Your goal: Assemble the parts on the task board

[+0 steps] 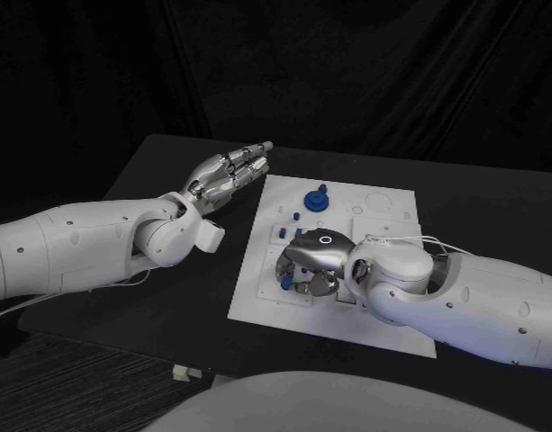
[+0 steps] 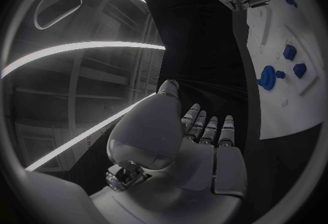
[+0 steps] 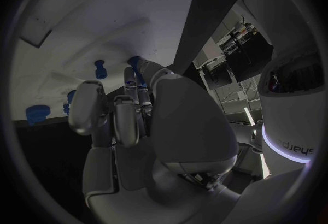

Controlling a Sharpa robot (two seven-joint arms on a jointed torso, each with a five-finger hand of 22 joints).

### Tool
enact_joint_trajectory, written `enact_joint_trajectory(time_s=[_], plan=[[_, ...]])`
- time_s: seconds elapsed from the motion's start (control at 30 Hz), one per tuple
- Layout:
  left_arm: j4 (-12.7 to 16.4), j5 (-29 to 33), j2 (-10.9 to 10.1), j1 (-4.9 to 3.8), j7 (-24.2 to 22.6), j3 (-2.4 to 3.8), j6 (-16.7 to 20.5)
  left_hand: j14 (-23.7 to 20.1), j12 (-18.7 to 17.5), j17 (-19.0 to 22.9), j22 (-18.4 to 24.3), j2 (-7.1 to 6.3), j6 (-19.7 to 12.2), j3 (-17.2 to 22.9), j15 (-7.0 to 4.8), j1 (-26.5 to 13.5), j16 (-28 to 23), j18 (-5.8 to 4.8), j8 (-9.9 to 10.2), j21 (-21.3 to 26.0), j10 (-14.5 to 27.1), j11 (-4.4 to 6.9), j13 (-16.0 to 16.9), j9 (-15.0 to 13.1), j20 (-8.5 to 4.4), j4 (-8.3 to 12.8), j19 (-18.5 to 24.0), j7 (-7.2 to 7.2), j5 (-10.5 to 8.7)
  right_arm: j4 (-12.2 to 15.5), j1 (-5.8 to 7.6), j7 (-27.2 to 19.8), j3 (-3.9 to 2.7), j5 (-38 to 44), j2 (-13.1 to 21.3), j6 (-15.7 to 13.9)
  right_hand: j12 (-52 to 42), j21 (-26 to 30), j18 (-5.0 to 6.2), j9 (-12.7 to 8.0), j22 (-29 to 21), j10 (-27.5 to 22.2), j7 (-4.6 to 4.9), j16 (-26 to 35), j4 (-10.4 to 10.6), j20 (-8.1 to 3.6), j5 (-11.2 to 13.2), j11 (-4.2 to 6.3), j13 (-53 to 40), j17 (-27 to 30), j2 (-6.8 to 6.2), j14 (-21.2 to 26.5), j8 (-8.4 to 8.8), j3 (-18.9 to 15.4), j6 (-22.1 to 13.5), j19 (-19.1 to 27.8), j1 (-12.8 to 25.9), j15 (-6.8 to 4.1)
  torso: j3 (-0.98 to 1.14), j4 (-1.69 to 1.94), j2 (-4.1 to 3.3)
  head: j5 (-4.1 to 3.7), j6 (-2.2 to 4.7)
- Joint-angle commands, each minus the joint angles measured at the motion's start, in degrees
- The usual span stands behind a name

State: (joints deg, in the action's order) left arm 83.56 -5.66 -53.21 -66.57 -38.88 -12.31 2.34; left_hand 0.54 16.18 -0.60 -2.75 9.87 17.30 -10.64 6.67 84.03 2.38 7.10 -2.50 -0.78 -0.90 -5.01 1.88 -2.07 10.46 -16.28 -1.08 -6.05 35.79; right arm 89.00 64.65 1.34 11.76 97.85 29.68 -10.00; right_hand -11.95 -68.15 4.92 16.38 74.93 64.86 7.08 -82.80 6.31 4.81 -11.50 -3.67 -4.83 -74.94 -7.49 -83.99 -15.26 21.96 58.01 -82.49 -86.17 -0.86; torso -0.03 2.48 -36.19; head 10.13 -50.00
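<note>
Head view: black table (image 1: 158, 171) bearing white task board (image 1: 386, 211), blue parts (image 1: 317, 199) standing on it. Left hand (image 1: 228, 171) flat beside board, fingers straight, holding nothing. Right hand (image 1: 312, 265) curled down over board's near end; grasp unclear.

Left wrist view: left hand (image 2: 205, 131) extended, empty.

Right wrist view: right hand (image 3: 130, 109) bent fingers above blue parts (image 3: 100, 68); hold not discernible.

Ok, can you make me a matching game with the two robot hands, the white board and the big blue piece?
Things:
1. left robot hand
2. right robot hand
3. task board
4. big blue part

Places or states:
A. stands near the board's far edge
B. lies flat in the middle of the black table
C. fingers straight, over bare table beside the board
D. bent down over the board's near half

Pairs: 1-C, 2-D, 3-B, 4-A
</note>
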Motion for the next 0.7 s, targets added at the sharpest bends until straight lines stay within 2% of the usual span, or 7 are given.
enact_joint_trajectory(time_s=[0.03, 0.27, 0.33, 0.53, 0.57, 0.63, 0.7], plan=[[0.05, 0.01, 0.13, 0.08, -11.39, 0.07, -0.80, 0.03, 0.12, -0.05, -0.09, -0.07, 0.06, 0.39, 0.44, 0.53, 0.13, 0.69, -0.21, -0.06, -0.06, -0.51, 0.06, -0.08, 0.38, 0.01, 0.03, 0.06, 0.35, -0.10, -0.37, 0.61, 0.13, 0.71, -0.01, 1.09, 0.26, 0.18, -0.59, 0.02, 9.29, -0.11, -0.18, 0.18, -0.02, 0.35, -0.31, -0.26, 0.08, -3.42, -0.34, -2.98, -0.12, 0.28, -0.13, 0.14, 0.05, 0.23, -0.01, 0.01, 0.02, -0.04, 0.00], [0.06, 0.00, 0.16, 0.09, -11.20, 0.07, -0.96, 0.04, 0.16, -0.06, -0.09, 0.07, 0.08, 0.52, 0.65, 0.66, 0.21, 0.64, -0.22, -0.06, -0.07, -0.56, 0.07, -0.08, 0.54, 0.01, 0.02, 0.01, 0.37, -0.11, -0.44, 0.98, 0.13, 0.71, 0.11, 1.16, 0.54, 0.43, -0.50, -0.06, 9.21, -0.54, -0.18, 0.30, -0.04, 0.39, -0.24, -0.33, 0.15, -3.23, -0.41, -2.88, 0.29, 0.34, -0.57, 0.31, 0.31, 0.20, -0.01, 0.01, 0.04, 0.07, 0.00], [0.04, 0.00, 0.18, 0.09, -11.15, 0.07, -0.99, 0.05, 0.18, -0.07, -0.11, 0.15, 0.09, 0.60, 0.78, 0.75, 0.25, 0.61, -0.22, -0.07, -0.07, -0.56, 0.07, -0.08, 0.62, 0.03, 0.01, -0.04, 0.40, -0.05, -0.45, 1.25, 0.13, 0.71, 0.22, 1.44, 1.49, 1.03, -0.34, -0.45, 9.05, -2.50, -0.06, 0.71, -0.02, 0.36, 0.10, -0.74, 0.48, -2.62, -0.80, -2.60, 1.58, 0.39, -2.54, 0.65, 0.78, 0.02, -0.01, 0.03, 0.02, 0.02, 0.00], [0.06, 0.00, 0.23, 0.10, -11.13, 0.07, -1.03, 0.06, 0.15, -0.07, -0.14, 0.18, 0.09, 0.65, 0.88, 0.82, 0.28, 0.58, -0.23, -0.08, -0.07, -0.55, 0.07, -0.08, 0.70, 0.05, -0.01, -0.07, 0.41, 0.35, -0.46, 2.68, 0.13, 0.71, 0.68, 3.06, 4.58, 7.27, 0.74, -4.03, 7.47, -14.54, -3.71, 3.40, 0.43, 0.53, 2.25, -1.74, 0.76, 1.26, -2.54, -0.32, 9.39, -2.93, -16.42, 3.92, 3.17, 0.16, -0.01, 0.01, 0.01, 0.12, 0.00], [0.06, 0.00, 0.23, 0.11, -11.12, 0.07, -1.03, 0.06, 0.15, -0.07, -0.14, 0.18, 0.09, 0.65, 0.88, 0.82, 0.28, 0.58, -0.23, -0.08, -0.07, -0.55, 0.07, -0.08, 0.70, 0.05, -0.01, -0.07, 0.41, 0.51, -0.46, 2.94, 0.13, 0.71, 0.85, 3.14, 5.53, 9.66, 1.09, -5.89, 6.89, -19.27, -5.22, 4.37, 1.02, 0.80, 2.72, -2.07, 0.88, 2.70, -2.62, 0.66, 11.43, -6.30, -22.63, 5.19, 3.19, 0.47, -0.01, 0.01, 0.03, 0.16, 0.00], [0.05, 0.00, 0.23, 0.11, -11.11, 0.07, -1.03, 0.06, 0.15, -0.07, -0.14, 0.18, 0.09, 0.65, 0.88, 0.82, 0.28, 0.58, -0.23, -0.08, -0.07, -0.55, 0.07, -0.08, 0.70, 0.05, -0.01, -0.07, 0.41, 0.79, -0.45, 3.28, 0.13, 0.72, 1.14, 2.98, 5.53, 10.90, 1.32, -7.44, 6.62, -21.94, -5.90, 4.77, 2.17, 0.95, 3.10, -2.16, 0.81, 3.38, -2.42, 1.25, 11.83, -9.50, -27.40, 5.91, 2.22, 0.67, -0.01, 0.01, 0.04, 0.18, 0.00], [0.03, 0.00, 0.23, 0.11, -11.08, 0.07, -1.06, 0.06, 0.15, -0.07, -0.14, 0.18, 0.09, 0.65, 0.88, 0.82, 0.28, 0.58, -0.23, -0.08, -0.07, -0.55, 0.07, -0.08, 0.70, 0.05, -0.01, -0.07, 0.41, 1.31, -0.43, 3.70, 0.13, 0.77, 1.64, 2.14, 5.18, 14.33, 1.88, -8.92, 5.84, -25.95, -6.71, 6.69, 5.36, 1.25, 2.99, -2.32, 0.86, 6.30, -3.10, 3.21, 12.09, -13.62, -31.42, 7.81, -0.21, 0.97, 0.00, 0.02, 0.03, 0.18, 0.00]])
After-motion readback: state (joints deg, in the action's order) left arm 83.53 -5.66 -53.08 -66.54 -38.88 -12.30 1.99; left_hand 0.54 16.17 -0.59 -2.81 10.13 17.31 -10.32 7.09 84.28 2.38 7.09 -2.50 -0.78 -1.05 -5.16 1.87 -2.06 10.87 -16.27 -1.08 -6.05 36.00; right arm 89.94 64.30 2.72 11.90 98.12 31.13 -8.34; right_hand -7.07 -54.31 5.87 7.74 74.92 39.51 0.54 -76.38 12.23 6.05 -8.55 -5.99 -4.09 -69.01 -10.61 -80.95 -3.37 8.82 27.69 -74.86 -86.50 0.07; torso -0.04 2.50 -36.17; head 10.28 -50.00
